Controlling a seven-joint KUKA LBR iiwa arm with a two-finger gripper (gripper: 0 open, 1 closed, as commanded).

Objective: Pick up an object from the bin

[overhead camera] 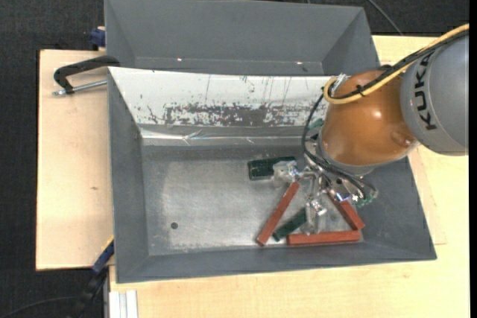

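- Gripper (317,205) low at front right of grey bin (149,182), under orange wrist cover (361,126); spread or closed, cannot tell.
- Sits over the middle of a red-brown triangle frame (325,237) of 3 bars, lying flat near the front wall.
- Just beside, toward the front: dark green piece (289,229) against the frame's left bar.
- Farther back and left: dark green block (261,169), with small clear thing (285,170) just beside it.

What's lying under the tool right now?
Beneath the tool lie red-brown bars and a dark green piece; whatever sits directly below its orange cover is hidden.
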